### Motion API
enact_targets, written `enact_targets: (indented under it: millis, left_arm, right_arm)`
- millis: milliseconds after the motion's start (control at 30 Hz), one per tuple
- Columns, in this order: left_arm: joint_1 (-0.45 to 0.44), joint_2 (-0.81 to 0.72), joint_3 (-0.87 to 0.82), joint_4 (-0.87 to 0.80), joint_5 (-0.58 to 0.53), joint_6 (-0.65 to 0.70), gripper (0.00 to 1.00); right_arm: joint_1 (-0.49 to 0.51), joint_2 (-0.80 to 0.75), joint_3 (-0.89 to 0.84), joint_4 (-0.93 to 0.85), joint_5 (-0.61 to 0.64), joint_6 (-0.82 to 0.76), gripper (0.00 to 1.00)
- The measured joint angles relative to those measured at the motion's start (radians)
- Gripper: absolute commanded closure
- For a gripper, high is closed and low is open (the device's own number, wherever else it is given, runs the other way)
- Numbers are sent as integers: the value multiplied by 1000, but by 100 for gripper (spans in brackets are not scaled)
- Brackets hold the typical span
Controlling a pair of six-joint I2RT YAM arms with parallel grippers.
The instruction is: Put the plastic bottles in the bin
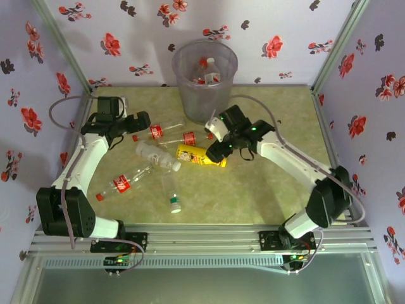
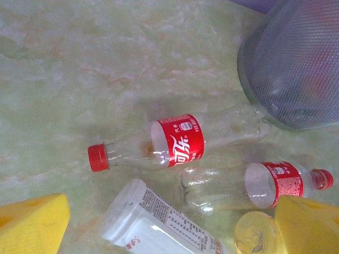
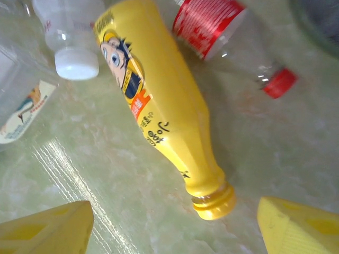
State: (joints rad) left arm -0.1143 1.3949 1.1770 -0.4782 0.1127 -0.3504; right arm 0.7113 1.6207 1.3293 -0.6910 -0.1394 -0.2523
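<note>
The bin (image 1: 205,76), a tall translucent grey bucket, stands at the back with some red-capped bottles inside. Several plastic bottles lie on the table. A yellow bottle (image 1: 201,156) lies under my right gripper (image 1: 215,151). In the right wrist view its neck (image 3: 212,203) points between the wide-apart fingers of that gripper (image 3: 172,233), untouched. My left gripper (image 1: 134,125) hovers open over a red-labelled bottle (image 2: 180,140), with a second one (image 2: 259,185) and a white-labelled clear bottle (image 2: 159,227) below it. Another red-labelled bottle (image 1: 120,183) and a green-labelled one (image 1: 171,193) lie nearer the front.
The bin's mesh-like wall (image 2: 296,58) rises at the upper right of the left wrist view. Floral walls enclose the table on three sides. Open green tabletop (image 1: 253,196) lies at the front right.
</note>
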Motion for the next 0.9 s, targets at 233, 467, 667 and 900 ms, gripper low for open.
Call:
enact_targets:
  millis: [233,467,667,900]
  left_arm:
    - [0,0,0,-3,0,10,0]
    - [0,0,0,-5,0,13,0]
    - [0,0,0,-6,0,14,0]
    - [0,0,0,-6,0,14,0]
  right_arm:
    - [43,157,29,45,1,-30,7]
    - [43,256,71,87,12,-51,5]
    - [43,330,77,121,28,-52,5]
    - [43,385,87,159,34,-50,8]
